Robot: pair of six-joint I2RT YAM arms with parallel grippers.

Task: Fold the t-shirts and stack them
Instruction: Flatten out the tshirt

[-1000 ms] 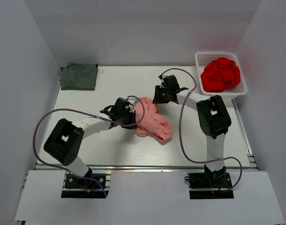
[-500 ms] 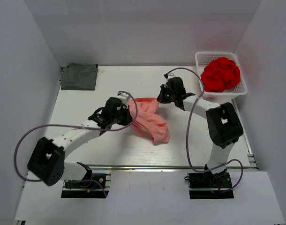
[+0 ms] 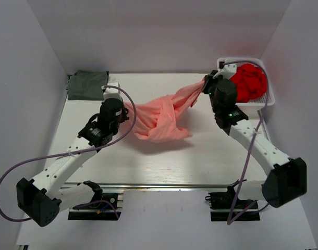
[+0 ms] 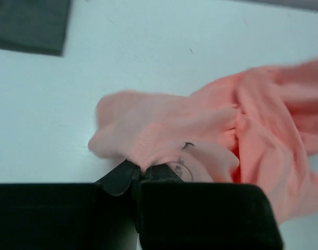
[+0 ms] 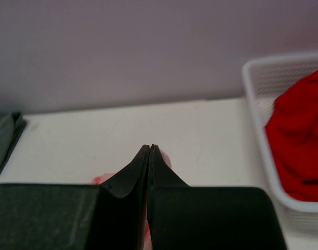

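At the bottom of the overhead view both arm bases sit on the near edge of the table [image 3: 211, 156], and the arms reach up the frame and apart from each other.

The left gripper [image 4: 141, 174] is at centre-left. My wrist view shows its jaws closed down on a bunched end of the salmon-pink t-shirt [image 3: 159, 120], with cloth spilling out past the tips.

The shirt runs from there across the middle of the frame, up and to the right. It is twisted into a rope near its centre, and a loose fold sags toward the table below that. I cannot tell whether the fold touches the surface.

The right gripper [image 3: 206, 86] is at upper right, just beside the white basket [image 3: 237, 59]. Its jaws are pressed together. A sliver of pink shows at the tips in the wrist view, and from above the shirt's right end is drawn taut into them, so I take it as gripping the cloth.

Farther back, the dark grey-green t-shirt [image 3: 87, 85] lies folded flat in the upper left corner, well apart from the pink one. A heap of red cloth [image 3: 247, 83] fills the basket at upper right.
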